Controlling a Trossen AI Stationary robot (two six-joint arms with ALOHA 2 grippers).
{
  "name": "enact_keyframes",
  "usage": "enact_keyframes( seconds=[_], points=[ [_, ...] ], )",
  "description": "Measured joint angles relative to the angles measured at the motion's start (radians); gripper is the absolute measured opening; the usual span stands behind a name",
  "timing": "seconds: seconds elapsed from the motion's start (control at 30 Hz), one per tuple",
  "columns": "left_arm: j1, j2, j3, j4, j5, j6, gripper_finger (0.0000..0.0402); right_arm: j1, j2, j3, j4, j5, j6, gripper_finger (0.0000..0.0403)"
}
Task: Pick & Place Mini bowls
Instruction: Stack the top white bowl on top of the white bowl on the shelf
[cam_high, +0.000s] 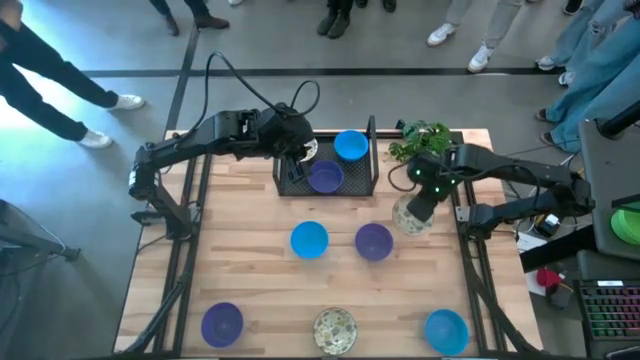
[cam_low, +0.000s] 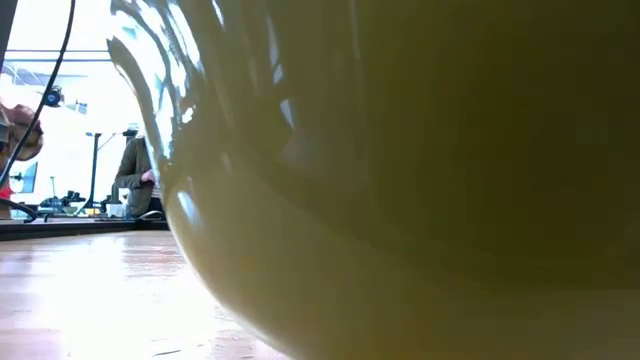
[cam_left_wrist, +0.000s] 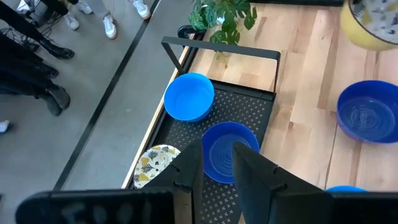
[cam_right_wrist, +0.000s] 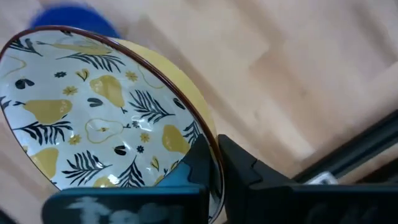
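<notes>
My right gripper (cam_high: 418, 205) (cam_right_wrist: 217, 148) is shut on a cream bowl with a leaf-and-pear pattern (cam_high: 405, 218) (cam_right_wrist: 93, 106), near the table's right edge in front of the plant. My left gripper (cam_high: 297, 160) (cam_left_wrist: 217, 158) hangs open over the black mesh tray (cam_high: 360, 185), its fingers above a purple bowl (cam_high: 325, 178) (cam_left_wrist: 227, 152) without touching it. The tray also holds a blue bowl (cam_high: 350, 146) (cam_left_wrist: 189, 96) and a patterned bowl (cam_left_wrist: 155, 165). A blue bowl (cam_high: 309, 239) and a purple bowl (cam_high: 373, 241) sit mid-table. My right gripper pinches the patterned bowl by its rim (cam_right_wrist: 208, 134), one finger inside (cam_right_wrist: 189, 165) and one against the yellow outer wall (cam_right_wrist: 249, 168). The fingers come from above, slanting. The bowl sits tilted in the hold and looks lifted off the wood.
Along the near edge stand a purple bowl (cam_high: 222, 323), a patterned bowl (cam_high: 335, 330) that fills the low view (cam_low: 420, 180), and a blue bowl (cam_high: 446, 331). A green plant (cam_high: 420, 140) stands at the far right by the tray. People stand beyond the far edge.
</notes>
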Motion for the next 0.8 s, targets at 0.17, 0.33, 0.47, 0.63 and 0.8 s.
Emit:
enact_keyframes(
  seconds=[0.17,0.33,0.47,0.63,0.8],
  points=[
    [0.0,0.0,0.0,-0.001,0.001,-0.012,0.0078,0.0,0.019,0.125,-0.012,0.072,-0.005,0.0011],
    [-0.001,0.001,0.0,-0.002,0.006,0.006,0.0078,0.0,0.038,0.206,-0.014,0.15,-0.035,0.0011],
    [-0.001,0.002,0.0,0.0,0.006,0.015,0.0078,0.0,0.056,0.248,-0.011,0.188,-0.052,0.0011],
    [-0.001,0.002,0.0,0.003,0.0,0.03,0.0078,0.0,0.074,0.271,-0.011,0.212,-0.071,0.0011],
    [-0.001,0.002,0.0,0.009,-0.044,0.045,0.0078,0.0,0.074,0.276,-0.01,0.212,-0.072,0.0011]
  ],
)
